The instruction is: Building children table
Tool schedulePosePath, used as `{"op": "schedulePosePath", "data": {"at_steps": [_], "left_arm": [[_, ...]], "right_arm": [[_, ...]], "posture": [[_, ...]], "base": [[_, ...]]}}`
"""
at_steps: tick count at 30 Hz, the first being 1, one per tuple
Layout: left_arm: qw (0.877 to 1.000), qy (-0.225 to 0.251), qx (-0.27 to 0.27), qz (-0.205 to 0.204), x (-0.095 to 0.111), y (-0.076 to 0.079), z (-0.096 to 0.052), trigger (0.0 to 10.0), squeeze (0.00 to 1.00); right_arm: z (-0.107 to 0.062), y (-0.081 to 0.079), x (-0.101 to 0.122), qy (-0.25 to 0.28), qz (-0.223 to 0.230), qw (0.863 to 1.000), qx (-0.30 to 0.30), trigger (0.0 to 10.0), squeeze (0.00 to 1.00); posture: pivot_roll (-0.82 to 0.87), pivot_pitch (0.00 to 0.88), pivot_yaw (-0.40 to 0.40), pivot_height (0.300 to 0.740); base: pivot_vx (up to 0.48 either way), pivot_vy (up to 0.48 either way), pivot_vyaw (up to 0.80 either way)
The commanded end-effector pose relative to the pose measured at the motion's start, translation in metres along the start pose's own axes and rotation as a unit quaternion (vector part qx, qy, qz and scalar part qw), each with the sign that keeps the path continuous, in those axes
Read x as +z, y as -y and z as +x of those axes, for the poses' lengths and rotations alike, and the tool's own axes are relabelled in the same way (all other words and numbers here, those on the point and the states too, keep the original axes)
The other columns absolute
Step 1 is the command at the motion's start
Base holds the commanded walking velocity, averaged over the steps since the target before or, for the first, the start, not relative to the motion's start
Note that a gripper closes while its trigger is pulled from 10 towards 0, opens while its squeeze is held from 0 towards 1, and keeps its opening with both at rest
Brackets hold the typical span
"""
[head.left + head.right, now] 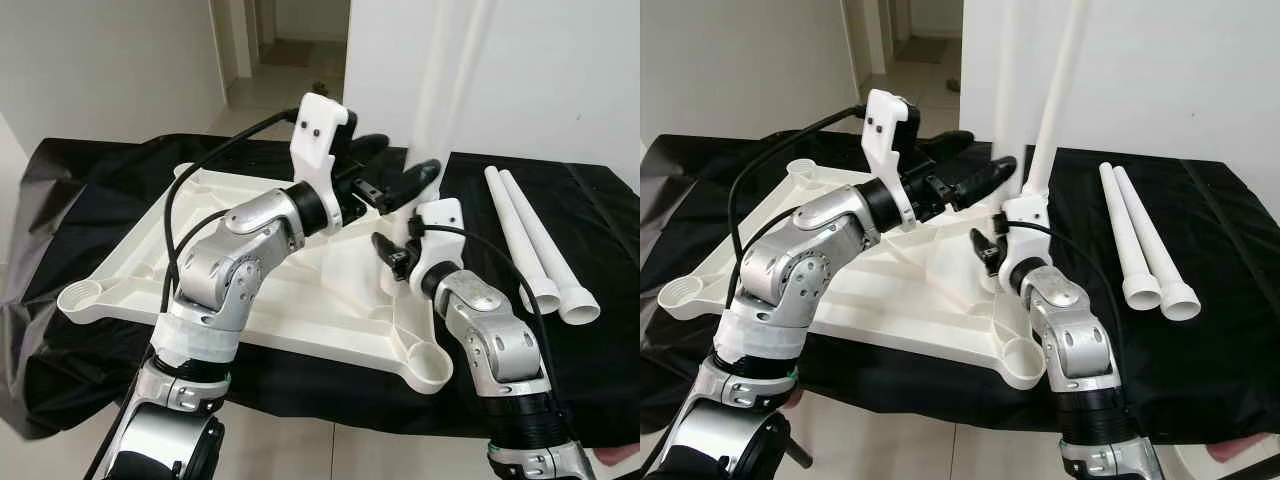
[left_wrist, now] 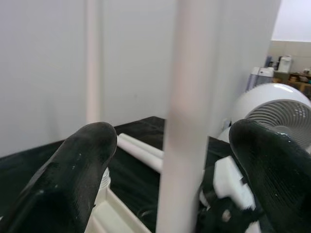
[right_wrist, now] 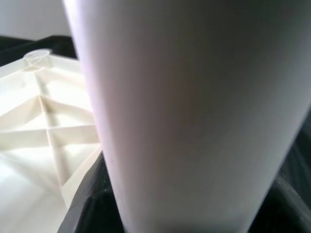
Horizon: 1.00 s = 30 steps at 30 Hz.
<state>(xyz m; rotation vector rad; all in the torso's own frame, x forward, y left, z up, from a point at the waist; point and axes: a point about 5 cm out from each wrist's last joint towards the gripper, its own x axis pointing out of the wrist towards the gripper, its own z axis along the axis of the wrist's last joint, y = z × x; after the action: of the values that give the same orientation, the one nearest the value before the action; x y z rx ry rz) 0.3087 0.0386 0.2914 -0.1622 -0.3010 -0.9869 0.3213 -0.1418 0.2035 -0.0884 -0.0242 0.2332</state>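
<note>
1. The white tabletop (image 1: 150, 270) is lying upside down on the black-draped desk (image 1: 1230, 330), ribs up. A white leg (image 1: 1055, 90) is standing tilted at its far right corner.
2. The right end effector (image 1: 990, 240) is pinching a second leg near its lower end. The left end effector (image 1: 395, 180) is spread around the shaft higher up, fingers apart from it.
3. To do this well, I'd say the leg wants straightening over its socket before pressing, the left end effector steadying it.
4. Two spare legs (image 1: 535, 250) are lying just right of the tabletop, near the desk's right edge. A wide swing could roll them off.
5. The near corner socket (image 1: 430, 365) is overhanging the desk's front edge, so downward force there could tip it.
</note>
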Motion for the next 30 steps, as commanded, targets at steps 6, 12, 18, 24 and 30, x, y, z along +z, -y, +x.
{"op": "schedulePosePath", "data": {"at_steps": [6,12,18,24,30], "left_arm": [[0.998,-0.008,0.063,-0.001,-0.012,-0.009,-0.012,10.0,0.00],[0.993,-0.002,0.121,0.000,-0.020,-0.022,-0.025,10.0,0.00],[0.984,-0.016,0.175,0.016,-0.030,-0.032,-0.035,10.0,0.00],[0.972,-0.052,0.229,0.001,-0.054,-0.043,-0.047,10.0,0.00],[0.964,-0.080,0.255,-0.011,-0.079,-0.045,-0.061,10.0,0.00]], "right_arm": [[-0.001,0.005,0.000,0.028,0.014,0.999,-0.034,10.0,0.00],[0.000,0.004,0.006,0.068,0.030,0.997,-0.023,10.0,0.00],[-0.002,0.003,0.007,0.091,0.035,0.995,-0.019,10.0,0.00],[-0.005,0.000,-0.003,0.099,0.028,0.994,-0.023,10.0,0.00],[-0.013,-0.003,-0.021,0.095,0.032,0.994,-0.039,10.0,0.00]], "posture": [[-0.02,0.000,0.040,0.740],[-0.02,0.007,0.024,0.740],[-0.04,0.000,0.024,0.740],[-0.05,0.000,0.072,0.740],[-0.05,0.000,0.101,0.740]], "base": [[0.000,0.000,0.00],[0.000,0.000,0.00],[0.000,0.000,0.00],[0.000,0.000,0.00],[0.000,0.000,0.00]]}}
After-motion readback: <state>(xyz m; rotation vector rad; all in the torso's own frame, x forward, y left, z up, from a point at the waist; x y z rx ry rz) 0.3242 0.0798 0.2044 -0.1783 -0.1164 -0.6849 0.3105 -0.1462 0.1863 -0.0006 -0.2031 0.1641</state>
